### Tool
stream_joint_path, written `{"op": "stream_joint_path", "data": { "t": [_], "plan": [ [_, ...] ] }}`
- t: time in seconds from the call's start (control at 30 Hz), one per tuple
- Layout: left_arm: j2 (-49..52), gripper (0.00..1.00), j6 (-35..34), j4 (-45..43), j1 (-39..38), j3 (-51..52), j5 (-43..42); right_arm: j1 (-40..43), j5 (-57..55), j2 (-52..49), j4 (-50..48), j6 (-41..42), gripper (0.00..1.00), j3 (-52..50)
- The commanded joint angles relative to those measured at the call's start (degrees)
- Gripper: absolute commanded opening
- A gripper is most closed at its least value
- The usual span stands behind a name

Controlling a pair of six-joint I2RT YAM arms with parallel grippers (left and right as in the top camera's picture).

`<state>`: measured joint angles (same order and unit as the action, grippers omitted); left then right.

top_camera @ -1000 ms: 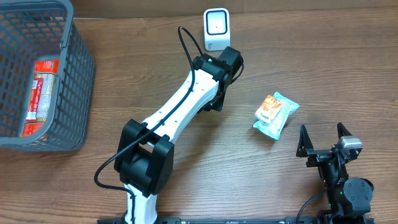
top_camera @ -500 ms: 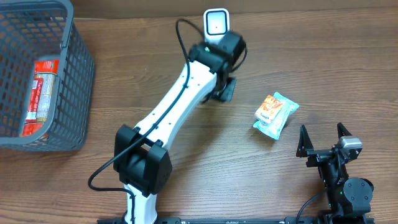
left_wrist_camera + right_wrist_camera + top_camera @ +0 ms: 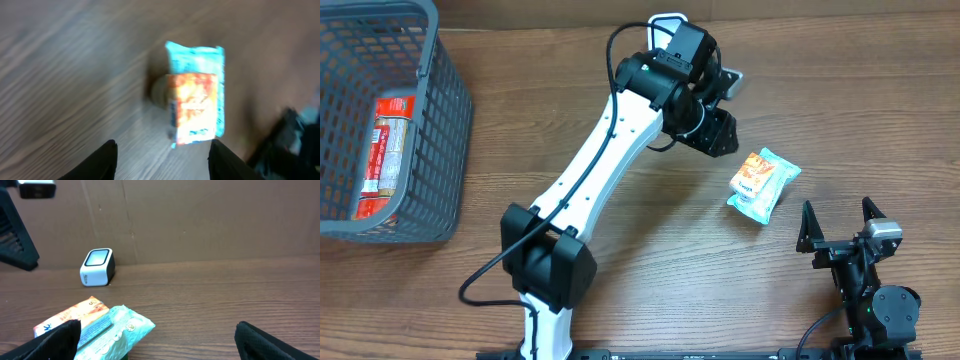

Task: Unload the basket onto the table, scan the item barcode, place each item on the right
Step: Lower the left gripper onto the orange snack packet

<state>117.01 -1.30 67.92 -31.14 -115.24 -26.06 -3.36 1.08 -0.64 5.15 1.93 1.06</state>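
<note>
Item: orange-and-blue snack packet [image 3: 763,183] lying flat on the table [image 3: 670,270], right of centre, nothing touching it.
Table: brown wood grain. Plain brown wall behind it in the right wrist view.
White scanner [image 3: 97,267] at the far edge; grey basket [image 3: 450,140] far left.
Left arm stretched diagonally across the table. Left gripper [image 3: 722,106] hovers near the packet, fingers partly apart, empty.
Right gripper [image 3: 840,226] near the front edge, fingers spread fully, empty.
</note>
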Motion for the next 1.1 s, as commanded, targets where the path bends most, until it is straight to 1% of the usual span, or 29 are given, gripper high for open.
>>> {"op": "stream_joint_path", "data": {
  "t": [0.0,0.23,0.4,0.47,0.53,0.73,0.8,0.97,1.07],
  "plan": [
    [4.0,0.51,6.9,0.5,-0.5,-0.6,-9.6,0.2,-0.1,0.5,-0.3,-0.1,1.00,-0.6],
    [9.0,0.49,7.2,0.8,-2.0,-0.6,-9.7,0.2,-0.1,0.5,-0.3,-0.1,1.00,-0.6],
    [9.6,0.49,7.1,0.8,-2.7,-0.6,-9.8,0.2,-0.1,0.5,-0.3,-0.1,1.00,-0.6],
    [9.6,0.47,7.1,0.8,-3.1,-0.6,-9.8,0.2,-0.1,0.5,-0.3,-0.1,1.00,-0.6],
    [9.6,0.44,7.1,0.8,-3.5,-0.6,-9.4,0.2,-0.1,0.5,-0.3,-0.1,1.00,-0.6],
    [9.6,0.32,7.1,0.7,-4.2,-0.6,-8.1,0.2,-0.1,0.5,-0.3,-0.1,1.00,-0.6],
    [9.6,0.29,7.1,0.8,-4.2,-0.6,-8.1,0.2,-0.1,0.5,-0.3,-0.1,1.00,-0.6],
    [9.6,0.28,6.9,0.9,-4.2,-0.5,-8.1,0.2,-0.1,0.5,-0.3,-0.1,1.00,-0.6],
    [9.6,0.32,6.8,0.7,-4.2,-0.3,-8.1,0.2,-0.1,0.5,-0.3,-0.1,1.00,-0.6]
  ]
}}
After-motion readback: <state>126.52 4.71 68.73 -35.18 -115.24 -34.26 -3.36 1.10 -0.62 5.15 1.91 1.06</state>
